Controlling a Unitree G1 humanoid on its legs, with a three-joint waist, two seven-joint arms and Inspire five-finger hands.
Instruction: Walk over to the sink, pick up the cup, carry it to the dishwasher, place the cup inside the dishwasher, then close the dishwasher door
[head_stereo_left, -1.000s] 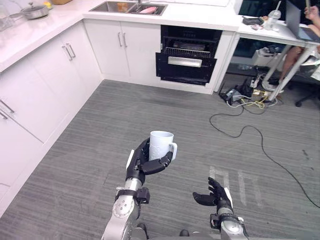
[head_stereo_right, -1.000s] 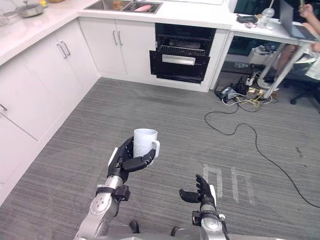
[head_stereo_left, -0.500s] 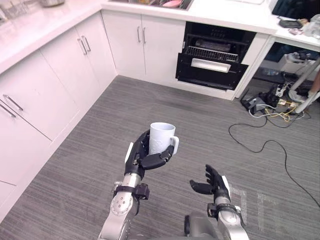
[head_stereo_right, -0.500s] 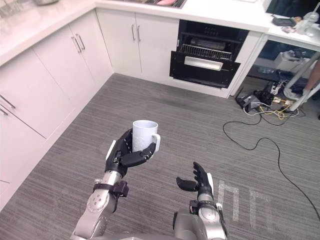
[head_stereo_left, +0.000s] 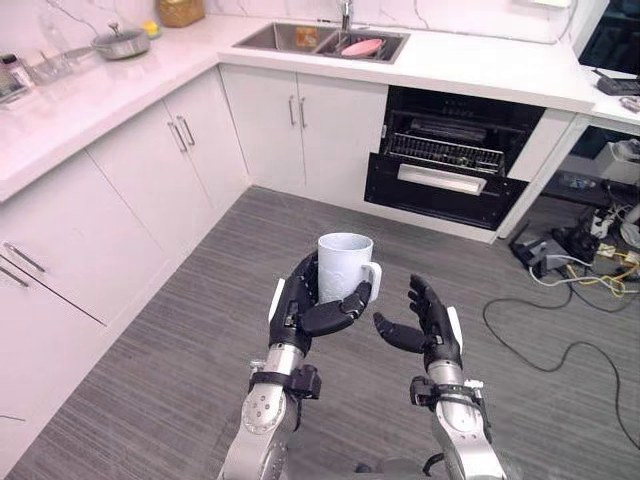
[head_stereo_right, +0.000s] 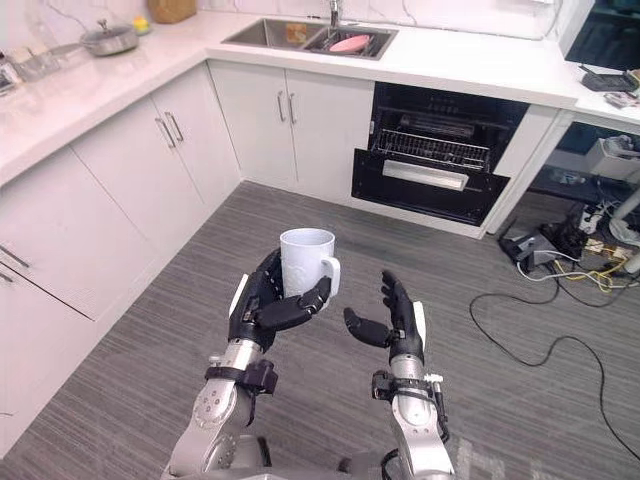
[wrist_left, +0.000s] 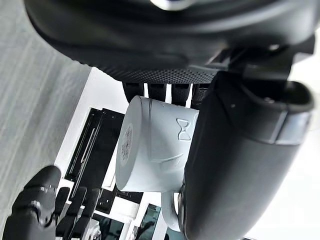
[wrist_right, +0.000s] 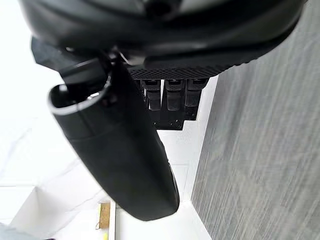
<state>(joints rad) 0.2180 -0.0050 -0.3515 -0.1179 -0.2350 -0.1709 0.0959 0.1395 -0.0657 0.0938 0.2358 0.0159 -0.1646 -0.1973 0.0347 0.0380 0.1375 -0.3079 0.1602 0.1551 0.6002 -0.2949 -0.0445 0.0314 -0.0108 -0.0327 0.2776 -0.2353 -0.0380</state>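
Observation:
A white cup (head_stereo_left: 344, 266) with a handle on its right is held upright over the grey floor, my left hand (head_stereo_left: 302, 308) shut on it with fingers and thumb round its lower body. In the left wrist view the cup (wrist_left: 152, 145) lies between thumb and fingers. My right hand (head_stereo_left: 428, 322) hovers open just right of the cup, apart from it, holding nothing. The black dishwasher (head_stereo_left: 455, 160) stands ahead under the counter, door partly down and a wire rack (head_stereo_left: 444, 153) showing. The sink (head_stereo_left: 321, 39) is set in the counter at the back, left of the dishwasher.
White cabinets (head_stereo_left: 120, 190) run along the left and back under a pale counter (head_stereo_left: 70, 100). A pan (head_stereo_left: 119, 41) sits on the left counter. A pink item (head_stereo_left: 360, 46) lies in the sink. Cables and a power strip (head_stereo_left: 560, 255) lie on the floor at right.
The camera has shifted, bringing the counter and sink back into sight. My right hand rose and moved in close beside the cup. My left hand keeps its hold on the cup.

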